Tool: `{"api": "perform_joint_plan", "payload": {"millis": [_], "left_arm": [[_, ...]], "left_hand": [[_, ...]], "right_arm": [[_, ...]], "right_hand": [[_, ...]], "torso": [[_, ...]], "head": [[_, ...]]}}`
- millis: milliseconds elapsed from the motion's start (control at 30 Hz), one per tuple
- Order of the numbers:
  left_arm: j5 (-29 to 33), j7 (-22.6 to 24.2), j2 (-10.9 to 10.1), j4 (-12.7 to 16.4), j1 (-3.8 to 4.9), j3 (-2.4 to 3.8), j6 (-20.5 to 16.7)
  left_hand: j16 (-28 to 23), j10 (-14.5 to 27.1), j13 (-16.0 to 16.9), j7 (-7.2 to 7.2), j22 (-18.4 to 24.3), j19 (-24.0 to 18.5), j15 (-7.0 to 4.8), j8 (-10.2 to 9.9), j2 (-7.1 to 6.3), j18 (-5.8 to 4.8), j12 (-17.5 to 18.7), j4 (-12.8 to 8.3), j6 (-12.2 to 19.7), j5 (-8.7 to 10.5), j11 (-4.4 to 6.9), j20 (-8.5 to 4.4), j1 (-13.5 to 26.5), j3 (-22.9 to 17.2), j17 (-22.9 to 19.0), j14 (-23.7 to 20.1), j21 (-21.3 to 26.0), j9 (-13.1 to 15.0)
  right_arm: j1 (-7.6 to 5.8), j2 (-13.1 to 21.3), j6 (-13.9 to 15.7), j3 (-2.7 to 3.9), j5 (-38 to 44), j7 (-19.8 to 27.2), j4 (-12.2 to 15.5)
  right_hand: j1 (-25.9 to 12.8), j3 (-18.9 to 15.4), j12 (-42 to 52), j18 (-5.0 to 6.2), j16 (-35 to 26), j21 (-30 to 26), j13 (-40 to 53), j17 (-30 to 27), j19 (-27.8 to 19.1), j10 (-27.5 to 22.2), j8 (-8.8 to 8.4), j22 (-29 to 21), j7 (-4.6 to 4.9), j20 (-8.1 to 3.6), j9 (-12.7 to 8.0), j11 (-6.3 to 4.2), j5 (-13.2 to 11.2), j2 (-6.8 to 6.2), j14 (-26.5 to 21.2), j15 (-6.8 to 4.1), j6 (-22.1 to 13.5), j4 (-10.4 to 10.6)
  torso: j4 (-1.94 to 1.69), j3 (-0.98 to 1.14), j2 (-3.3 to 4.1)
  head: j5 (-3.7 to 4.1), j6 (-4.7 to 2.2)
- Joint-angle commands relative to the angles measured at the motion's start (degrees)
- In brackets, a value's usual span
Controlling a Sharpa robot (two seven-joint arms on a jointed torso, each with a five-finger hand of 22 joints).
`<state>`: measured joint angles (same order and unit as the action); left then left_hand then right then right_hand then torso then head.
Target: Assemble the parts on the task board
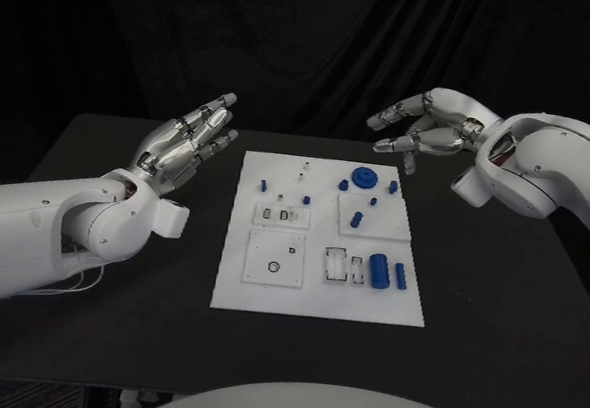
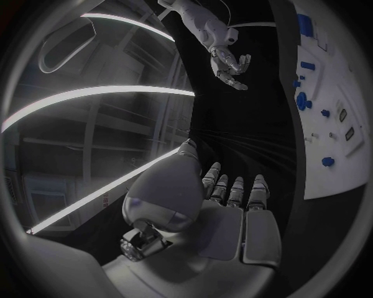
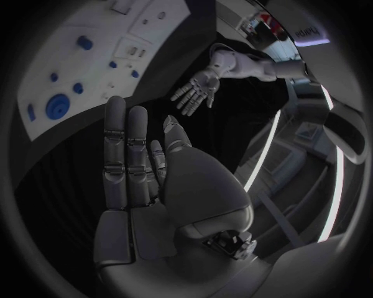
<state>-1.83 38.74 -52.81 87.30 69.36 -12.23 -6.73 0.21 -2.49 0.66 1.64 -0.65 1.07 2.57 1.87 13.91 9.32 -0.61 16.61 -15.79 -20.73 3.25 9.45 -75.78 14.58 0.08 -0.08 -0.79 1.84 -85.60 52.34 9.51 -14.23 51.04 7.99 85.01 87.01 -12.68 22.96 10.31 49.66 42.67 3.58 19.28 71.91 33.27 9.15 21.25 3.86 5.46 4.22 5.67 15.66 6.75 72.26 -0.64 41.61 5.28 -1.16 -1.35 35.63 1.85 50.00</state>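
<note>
The white task board (image 1: 316, 305) lies in the middle of the black table. On it are a blue round gear (image 1: 363, 179), small blue pegs (image 1: 358, 218) and two blue cylinders (image 1: 378, 271) beside the slots at the near right. My left hand (image 1: 186, 146) hovers left of the board, fingers straight and apart, holding nothing. My right hand (image 1: 425, 127) hangs above the board's far right corner, fingers loosely spread and empty. The left wrist view shows the left hand (image 2: 233, 205), the board (image 2: 330, 118) and the right hand (image 2: 229, 65). The right wrist view shows the right hand (image 3: 140, 186) and the gear (image 3: 56, 106).
Bare black table (image 1: 517, 292) surrounds the board on both sides and in front. A dark curtain hangs behind the table's far edge.
</note>
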Motion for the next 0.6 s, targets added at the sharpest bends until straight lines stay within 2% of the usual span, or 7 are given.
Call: {"api": "perform_joint_plan", "payload": {"millis": [33, 100, 133, 267, 333, 467, 600], "left_arm": [[-4.9, 9.5, -0.4, 0.3, 0.07, 0.05, -1.6], [-6.1, 9.7, -0.6, 0.5, 0.06, 0.05, -1.9], [-6.6, 9.7, -0.8, 0.6, 0.06, 0.05, -2.0], [-8.7, 10.1, -1.6, 1.3, 0.06, 0.05, -2.7], [-10.0, 10.3, -2.1, 1.8, 0.06, 0.05, -3.3], [-12.9, 11.1, -3.0, 2.9, 0.06, 0.05, -4.9], [-15.8, 11.9, -3.6, 3.7, 0.07, 0.05, -6.9]], "left_hand": [[-0.2, -0.4, 0.1, -0.21, 0.1, -0.2, 0.33, 0.2, 0.04, 0.93, -0.3, 0.0, -0.5, -0.12, -0.15, 0.29, -0.7, -0.5, -0.1, 0.1, 0.0, 0.1], [-0.2, -0.4, 0.1, -0.24, 0.1, -0.2, 0.31, 0.2, 0.04, 0.93, -0.3, 0.0, -0.5, -0.12, -0.18, 0.26, -0.9, -0.5, -0.1, 0.1, 0.0, 0.1], [-0.2, -0.5, 0.1, -0.35, 0.1, -0.3, 0.21, 0.2, 0.07, 0.92, -0.3, 0.0, -0.7, -0.13, -0.3, 0.18, -1.7, -0.7, -0.1, 0.1, 0.1, 0.1], [-0.2, -0.5, 0.1, -0.41, 0.3, -0.6, -0.05, 0.2, -0.01, 0.92, -0.3, 0.1, -0.9, -0.11, -0.38, -0.19, -2.7, -0.7, -0.1, 0.1, 0.3, 0.1], [-0.2, -0.5, 0.1, -0.44, 0.3, -0.6, -0.23, 0.2, -0.06, 0.92, -0.3, 0.1, -0.9, -0.11, -0.41, -0.32, -2.9, -0.6, -0.1, 0.1, 0.3, 0.1], [-0.2, -0.7, 0.1, -0.57, 0.4, -0.8, -2.1, 0.2, -0.35, 1.05, -0.3, 0.1, -1.5, -0.1, -0.55, -1.97, -3.4, -0.1, -0.1, 0.1, 0.5, 0.2], [-0.2, -1.0, 0.1, -0.35, 0.5, -0.9, -3.94, 0.3, -0.74, 1.08, -0.4, 0.1, -2.3, -0.1, -0.18, -3.89, -3.9, 0.3, -0.1, 0.1, 0.6, 0.2]], "right_arm": [[-0.45, -0.5, 2.0, 0.04, 23.9, -9.3, -0.3], [-0.59, -0.7, 2.1, 0.04, 28.8, -10.5, -0.3], [-0.64, -0.8, 2.2, 0.05, 31.1, -11.0, -0.3], [-0.78, -0.9, 2.7, 0.05, 38.2, -12.3, -0.1], [-0.83, -1.0, 2.8, 0.05, 40.6, -12.7, -0.1], [-0.87, -1.1, 3.3, 0.06, 42.9, -12.9, -0.1], [-0.88, -1.5, 4.1, 0.05, 44.0, -12.7, -0.6]], "right_hand": [[0.9, 2.2, -0.9, 0.14, 1.8, 2.5, 0.1, 1.2, -0.6, 3.4, -0.41, 2.3, -0.69, -0.5, 0.0, -0.24, 0.3, -0.84, 0.6, -0.19, 1.3, -0.2], [1.4, 3.3, -1.4, 0.0, 2.5, 4.0, 0.1, 1.7, -0.8, 4.9, -0.53, 4.0, -0.92, -0.52, 0.1, -0.32, 0.3, -1.39, 0.7, -0.34, 1.9, -0.3], [2.3, 5.0, -2.4, -0.52, 3.6, 7.9, 0.0, 2.5, -0.2, 6.7, -0.86, 8.8, -1.49, -0.76, 0.1, -0.62, 0.2, -1.98, 1.1, -0.68, 2.4, -0.7], [4.8, 8.4, -4.4, -0.38, 3.5, 9.3, 0.1, 2.9, -2.1, 8.4, -1.33, 10.4, -2.59, -1.08, 0.4, -1.21, 0.3, -3.15, 0.2, -1.03, 3.1, -2.6], [4.7, 9.2, -5.0, -0.42, 3.5, 9.9, 0.1, 3.0, -2.4, 9.0, -1.5, 11.3, -2.84, -1.14, 0.4, -1.31, 0.4, -3.51, 0.2, -1.09, 3.3, -2.8], [3.5, 10.4, -6.0, -0.69, 3.9, 11.9, 0.1, 3.4, -2.3, 9.8, -1.76, 13.9, -3.02, -1.21, 0.6, -1.46, 0.3, -4.25, 0.6, -1.19, 3.6, -2.2], [2.4, 11.4, -6.6, -1.2, 5.1, 14.6, 0.2, 4.9, -1.2, 10.9, -2.14, 17.9, -3.15, -1.24, 0.6, -1.44, 0.3, -4.98, 1.6, -1.24, 3.6, -1.4]], "torso": [[-0.53, -0.18, 1.23], [-0.84, -0.28, 1.72], [-0.95, -0.32, 1.93], [-1.36, -0.55, 2.7], [-1.77, -0.78, 3.26], [-2.48, -1.19, 4.48], [-2.86, -1.51, 5.54]], "head": [[0.33, 0.0], [0.71, 0.0], [0.88, 0.0], [1.35, 0.0], [1.81, 0.0], [2.54, 0.0], [3.06, 0.0]]}}
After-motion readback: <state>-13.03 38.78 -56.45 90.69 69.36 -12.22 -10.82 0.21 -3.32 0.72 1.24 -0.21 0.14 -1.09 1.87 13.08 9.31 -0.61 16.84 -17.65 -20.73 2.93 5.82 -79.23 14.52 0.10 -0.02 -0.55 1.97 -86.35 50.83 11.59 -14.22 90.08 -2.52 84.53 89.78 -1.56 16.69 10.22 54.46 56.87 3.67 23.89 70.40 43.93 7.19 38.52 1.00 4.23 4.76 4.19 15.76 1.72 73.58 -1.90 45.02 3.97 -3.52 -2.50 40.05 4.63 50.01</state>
